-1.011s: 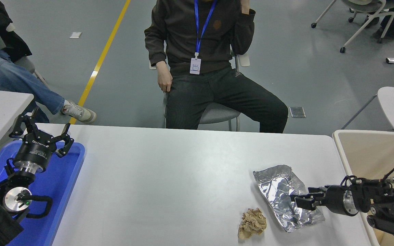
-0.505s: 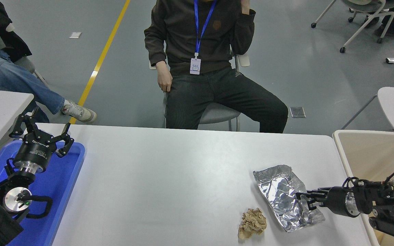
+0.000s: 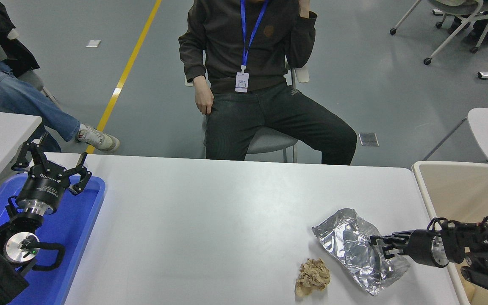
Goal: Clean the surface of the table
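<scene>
Head view, lower right of frame: right hand closed on the near edge of a crumpled silver foil wrapper, its far part still on the table, which spans the middle and lower frame. Just left of the foil, a brown paper wad lying loose. Beige bin at the right edge. Step judged: litter pickup under way; next, carrying the foil rightward over the bin, then fetching the wad. Left hand parked open over the blue tray, lower left. Lettering on that hand's body too small to read.
</scene>
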